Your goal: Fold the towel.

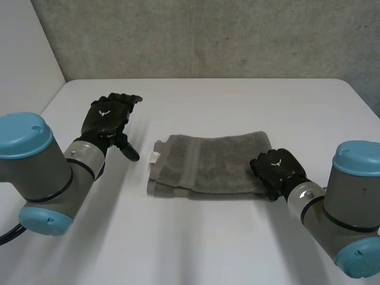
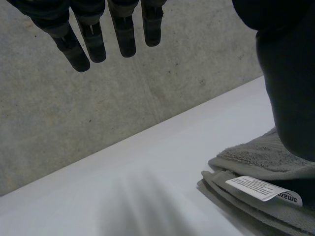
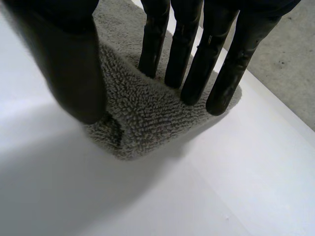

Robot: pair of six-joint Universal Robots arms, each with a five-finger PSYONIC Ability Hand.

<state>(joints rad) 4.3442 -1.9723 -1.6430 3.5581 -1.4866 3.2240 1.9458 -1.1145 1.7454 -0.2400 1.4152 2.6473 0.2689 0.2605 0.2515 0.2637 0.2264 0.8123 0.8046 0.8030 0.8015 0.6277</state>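
A grey towel (image 1: 208, 163) lies folded into a flat oblong in the middle of the white table (image 1: 196, 243). Its white label (image 1: 154, 157) sticks out at the left end. My left hand (image 1: 107, 119) hovers to the left of the towel, a little apart from it, with straight fingers (image 2: 123, 34) and nothing in it. The towel's label end (image 2: 256, 172) lies beside its thumb (image 2: 290, 73). My right hand (image 1: 276, 169) is at the towel's near right corner (image 3: 142, 118). Its straight fingers (image 3: 197, 64) rest on top of the cloth and its thumb (image 3: 74, 64) stands at the corner's edge.
A grey concrete wall (image 1: 208, 35) runs along the table's far edge. A pale wall (image 1: 24, 53) stands at the left. Bare tabletop surrounds the towel on every side.
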